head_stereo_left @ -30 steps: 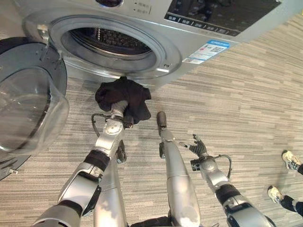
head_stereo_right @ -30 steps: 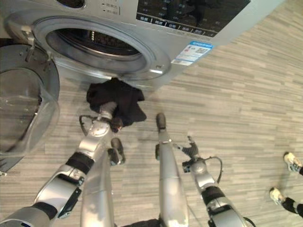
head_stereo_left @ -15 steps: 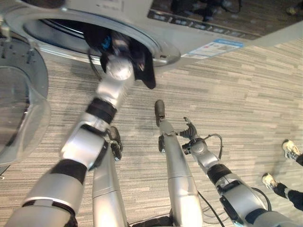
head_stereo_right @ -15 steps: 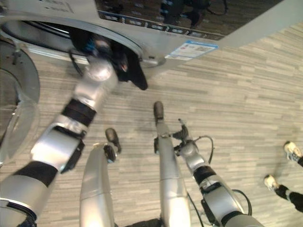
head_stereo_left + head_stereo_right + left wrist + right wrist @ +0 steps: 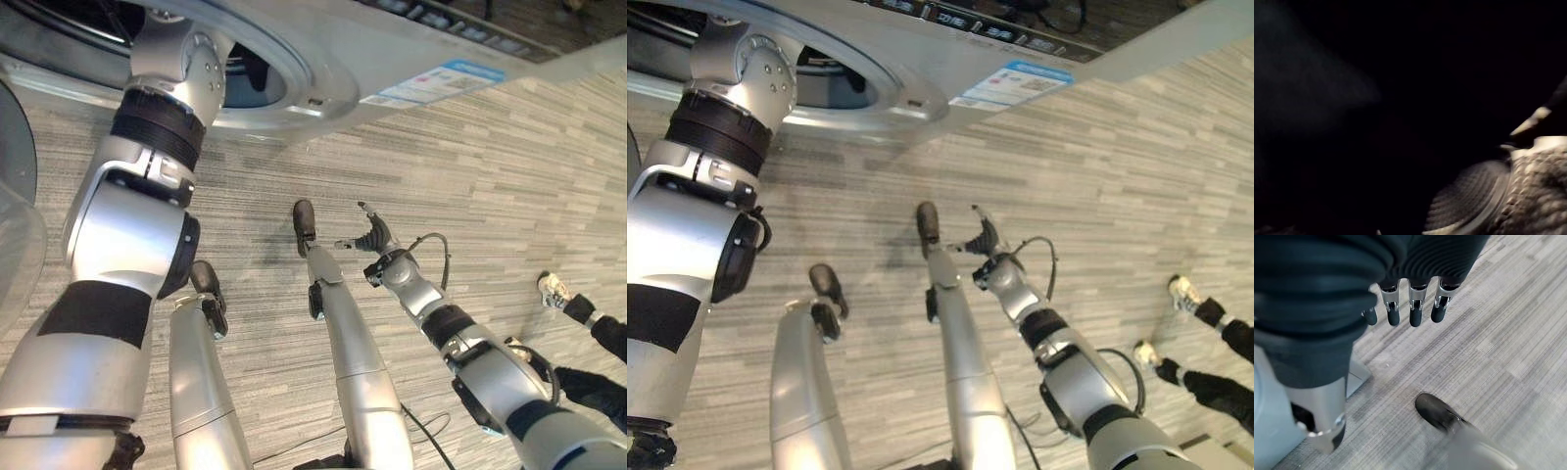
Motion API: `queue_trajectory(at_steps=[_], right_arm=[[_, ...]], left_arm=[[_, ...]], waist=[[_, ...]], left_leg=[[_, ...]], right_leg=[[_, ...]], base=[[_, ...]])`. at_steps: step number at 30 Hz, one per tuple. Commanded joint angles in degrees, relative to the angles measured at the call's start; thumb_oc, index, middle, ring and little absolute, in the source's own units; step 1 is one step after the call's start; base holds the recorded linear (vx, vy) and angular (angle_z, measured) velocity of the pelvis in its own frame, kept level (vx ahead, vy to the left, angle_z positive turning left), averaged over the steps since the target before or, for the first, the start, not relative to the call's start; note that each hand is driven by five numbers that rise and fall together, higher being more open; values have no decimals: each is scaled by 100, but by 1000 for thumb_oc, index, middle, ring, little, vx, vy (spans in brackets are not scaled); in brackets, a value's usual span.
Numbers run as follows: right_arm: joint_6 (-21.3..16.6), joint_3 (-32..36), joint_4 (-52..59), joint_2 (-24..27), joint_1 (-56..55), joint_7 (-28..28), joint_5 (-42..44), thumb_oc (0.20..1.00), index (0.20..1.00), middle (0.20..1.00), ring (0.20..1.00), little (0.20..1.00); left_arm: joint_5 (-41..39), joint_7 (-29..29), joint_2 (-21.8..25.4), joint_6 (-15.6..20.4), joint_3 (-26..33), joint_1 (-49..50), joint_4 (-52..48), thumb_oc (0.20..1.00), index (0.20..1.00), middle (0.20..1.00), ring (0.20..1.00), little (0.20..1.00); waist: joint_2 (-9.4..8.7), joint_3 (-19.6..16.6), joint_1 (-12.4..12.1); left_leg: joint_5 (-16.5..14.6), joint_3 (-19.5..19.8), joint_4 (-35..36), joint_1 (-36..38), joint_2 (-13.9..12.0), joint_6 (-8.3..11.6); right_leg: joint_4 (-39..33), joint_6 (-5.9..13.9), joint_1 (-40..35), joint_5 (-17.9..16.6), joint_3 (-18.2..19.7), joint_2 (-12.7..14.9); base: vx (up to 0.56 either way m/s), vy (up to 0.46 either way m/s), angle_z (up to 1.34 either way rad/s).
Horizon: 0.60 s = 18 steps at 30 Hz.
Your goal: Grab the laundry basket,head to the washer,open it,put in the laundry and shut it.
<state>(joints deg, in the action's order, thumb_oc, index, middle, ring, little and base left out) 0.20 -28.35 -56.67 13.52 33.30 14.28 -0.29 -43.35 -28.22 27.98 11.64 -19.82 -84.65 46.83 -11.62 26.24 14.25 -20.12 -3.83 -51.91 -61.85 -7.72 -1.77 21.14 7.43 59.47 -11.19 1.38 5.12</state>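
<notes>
Laundry is probably deep inside the washer (image 5: 323,59) drum at the frame's upper left, though the dark left wrist view hides it. The left arm reaches through the opening; I cannot tell its hand's state. The right hand (image 5: 375,238) hangs relaxed, empty, centre frame.

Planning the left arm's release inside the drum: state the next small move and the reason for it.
Probably let go of the laundry inside and draw the arm back out. The left arm reaches through the washer's round opening, its hand hidden in the dark drum, so whether it holds cloth can't be seen. The door stands swung open at the left, and the right hand hangs open over the floor.
</notes>
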Motion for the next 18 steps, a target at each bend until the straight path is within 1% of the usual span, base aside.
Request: queue_trajectory(at_steps=[1,2,4,5,6,7,8,9,10,12,13,14,15,16,17,18], right_arm=[[6,115,-336,280,-790,29,11,1000,1000,1000,1000,1000],[50,196,-610,323,-693,-47,-2,1000,1000,1000,1000,1000],[113,218,-896,286,-564,-64,18,1000,1000,1000,1000,1000],[135,206,-1067,265,-453,-95,29,1000,1000,1000,1000,1000],[199,139,-1563,197,-214,-181,88,1000,1000,1000,1000,1000],[214,106,-1715,178,-150,-218,98,1000,1000,1000,1000,1000],[210,67,-1894,165,-151,-292,123,1000,1000,1000,1000,1000],[205,43,-1958,142,-160,-307,129,1000,1000,1000,1000,1000],[206,36,-2084,130,-196,-348,159,1000,1000,1000,1000,1000],[212,17,-2220,87,-276,-389,144,1000,1000,1000,1000,1000],[219,29,-2248,89,-321,-411,135,1000,1000,1000,1000,1000],[237,20,-2269,84,-340,-420,115,1000,1000,1000,1000,1000],[253,44,-2253,126,-408,-427,85,1000,1000,1000,1000,1000],[254,37,-2249,128,-415,-427,85,1000,1000,1000,1000,1000],[253,138,-2189,185,-497,-422,111,1000,1000,1000,1000,1000],[263,182,-2199,202,-516,-414,108,1000,1000,1000,1000,1000]], left_arm=[[858,744,-671,116,-562,-776,-41,1000,1000,1000,1000,1000],[1764,1137,-560,-424,-1202,-726,473,1000,1000,1000,1000,1000],[2512,1349,-630,-734,-1611,-688,583,1000,1000,1000,1000,1000],[2921,1607,-721,-958,-1850,-651,744,1000,1000,1000,1000,1000],[4071,2128,-942,-1335,-2559,-583,729,1000,1000,1000,1000,1000],[4562,2350,-988,-1405,-2884,-558,580,1000,1000,1000,1000,1000],[5195,2688,-955,-1421,-3343,-343,204,1000,1000,1000,1000,1000],[5367,2805,-917,-1410,-3479,-233,-22,1000,1000,1000,1000,1000],[5622,2853,-904,-1370,-3591,-4,-292,1000,1000,1000,1000,1000],[6031,2841,-1006,-1423,-3581,281,-312,1000,1000,1000,1000,1000],[6289,2876,-977,-1448,-3560,525,-459,1000,1000,1000,1000,1000],[6369,2893,-944,-1463,-3531,669,-568,1000,1000,1000,1000,1000],[6306,2875,-871,-1484,-3334,1031,-868,1000,1000,1000,1000,1000],[6308,2882,-862,-1492,-3326,1043,-885,1000,1000,1000,1000,1000],[6121,2787,-826,-1506,-3021,1400,-1168,1000,1000,1000,1000,1000],[6025,2751,-848,-1496,-2879,1552,-1246,1000,1000,1000,1000,1000]], waist=[[444,-1404,-37],[566,-1338,-147],[644,-1283,-241],[665,-1260,-277],[707,-1191,-405],[711,-1171,-457],[757,-1175,-549],[758,-1170,-582],[789,-1184,-674],[829,-1177,-768],[790,-1155,-768],[800,-1153,-785],[807,-1118,-832],[810,-1118,-829],[813,-1069,-876],[824,-1041,-890]], left_leg=[[-592,441,131,276,-6,-48],[-513,459,260,420,44,-46],[-452,497,387,533,84,-37],[-413,516,450,596,88,-26],[-330,555,615,792,92,4],[-311,556,668,884,84,18],[-315,582,728,1012,58,18],[-327,587,730,1065,39,23],[-318,615,757,1190,12,37],[-302,655,818,1389,-32,56],[-154,628,815,1415,-4,54],[-159,638,798,1437,-1,53],[-182,648,779,1513,-6,53],[-185,648,779,1520,-8,53],[-208,669,716,1547,3,44],[-215,683,690,1540,13,47]], right_leg=[[-532,111,293,265,-99,7],[-662,104,71,251,-132,101],[-752,98,-101,246,-174,173],[-790,97,-183,241,-204,199],[-893,88,-430,254,-268,238],[-952,89,-549,264,-284,250],[-963,87,-688,297,-320,258],[-972,86,-758,319,-326,250],[-954,83,-879,375,-362,254],[-878,61,-1036,479,-398,257],[-845,-6,-1078,430,-431,334],[-775,-10,-1086,470,-449,345],[-653,-22,-1112,538,-461,338],[-649,-22,-1117,542,-460,336],[-518,-44,-1128,592,-475,352],[-471,-53,-1116,615,-473,362]], base=[[-17,45,-6],[-28,20,-4],[-36,-5,26],[-66,-44,49],[-60,-53,49],[-34,-42,44],[9,-25,52],[23,-24,41],[8,-33,19],[-32,-33,4],[-74,-17,10],[-86,-6,7],[-13,14,9],[0,0,0],[0,0,0],[0,0,0]])
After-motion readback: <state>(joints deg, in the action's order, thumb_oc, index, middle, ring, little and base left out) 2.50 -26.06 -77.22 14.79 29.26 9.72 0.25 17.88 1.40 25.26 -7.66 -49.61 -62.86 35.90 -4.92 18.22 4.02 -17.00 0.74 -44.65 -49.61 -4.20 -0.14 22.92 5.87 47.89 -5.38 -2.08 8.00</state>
